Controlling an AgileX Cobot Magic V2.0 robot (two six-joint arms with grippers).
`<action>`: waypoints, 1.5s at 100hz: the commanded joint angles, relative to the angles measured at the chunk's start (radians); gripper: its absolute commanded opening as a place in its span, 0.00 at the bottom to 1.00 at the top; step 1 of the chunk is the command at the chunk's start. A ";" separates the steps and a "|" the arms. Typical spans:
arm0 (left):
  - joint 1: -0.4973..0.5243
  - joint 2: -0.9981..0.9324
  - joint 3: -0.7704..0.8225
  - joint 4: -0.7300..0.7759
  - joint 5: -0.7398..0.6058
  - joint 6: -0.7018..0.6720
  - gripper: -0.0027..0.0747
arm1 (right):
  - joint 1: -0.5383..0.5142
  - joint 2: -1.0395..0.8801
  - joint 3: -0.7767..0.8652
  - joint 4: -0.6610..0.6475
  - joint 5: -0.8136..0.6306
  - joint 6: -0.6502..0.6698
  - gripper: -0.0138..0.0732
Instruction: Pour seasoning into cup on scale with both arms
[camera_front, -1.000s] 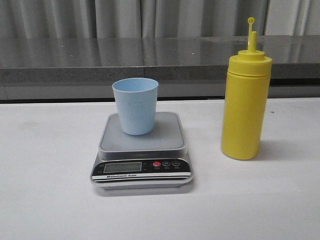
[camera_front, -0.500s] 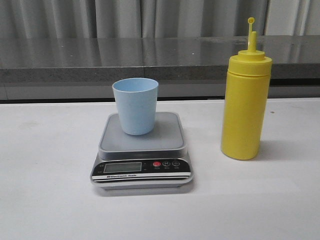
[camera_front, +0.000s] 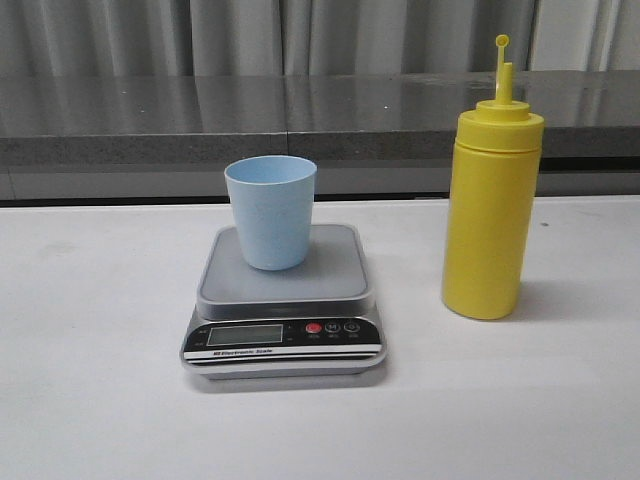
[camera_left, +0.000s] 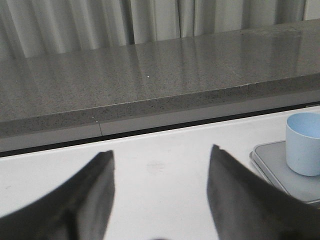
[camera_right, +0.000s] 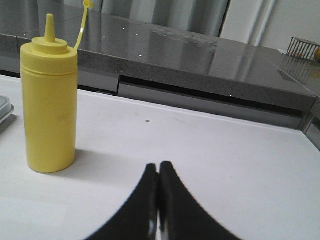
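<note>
The light blue cup (camera_front: 271, 211) stands upright on the platform of the silver-grey scale (camera_front: 284, 300), in the middle of the white table. The tall yellow seasoning bottle (camera_front: 491, 202) stands upright to the right of the scale, its cap hanging off the nozzle. Neither arm shows in the front view. My left gripper (camera_left: 161, 154) is open and empty over bare table, with the cup (camera_left: 304, 143) and the scale (camera_left: 280, 167) off to one side. My right gripper (camera_right: 159, 167) is shut and empty, with the bottle (camera_right: 50, 100) standing apart from it.
A grey stone ledge (camera_front: 300, 115) runs along the back of the table, with grey curtains (camera_front: 300, 35) behind it. A small wire rack (camera_right: 304, 48) sits on the ledge in the right wrist view.
</note>
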 joint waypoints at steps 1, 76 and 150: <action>0.001 0.010 -0.022 0.002 -0.088 -0.006 0.32 | -0.007 -0.015 0.001 -0.009 -0.081 0.000 0.08; 0.001 0.010 -0.022 0.002 -0.088 -0.006 0.01 | -0.007 0.119 -0.242 0.091 -0.058 0.000 0.08; 0.001 0.010 -0.022 0.002 -0.088 -0.006 0.01 | 0.076 0.782 -0.528 0.095 -0.260 0.000 0.08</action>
